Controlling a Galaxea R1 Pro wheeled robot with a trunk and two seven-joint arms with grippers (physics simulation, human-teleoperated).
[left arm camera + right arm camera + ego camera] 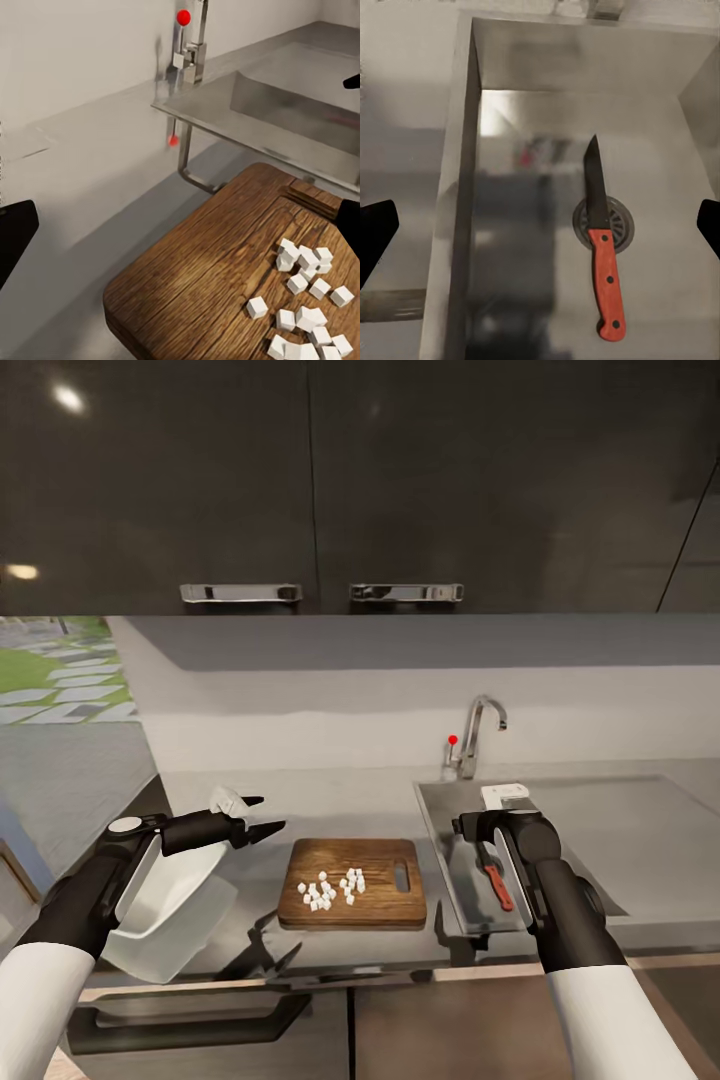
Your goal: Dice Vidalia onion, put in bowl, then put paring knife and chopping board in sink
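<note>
Where the head view looks down on the countertop point(380, 800), the chopping board point(352, 882) lies lengthwise along the front edge, slot toward the sink point(600, 840), diced onion point(330, 888) on it; the left gripper point(262, 815) hangs spread beside the tilted bowl point(170, 905). In the left wrist view, the dice point(304, 304) cluster on the board point(202, 285). In the right wrist view, the paring knife point(604, 259) lies across the drain point(604, 219), tip pointing away from the camera, between wide fingertips point(375, 232)

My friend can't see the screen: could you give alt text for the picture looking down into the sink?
A paring knife with a red-orange handle lies flat in the steel sink, its dark blade across the round drain.
</note>
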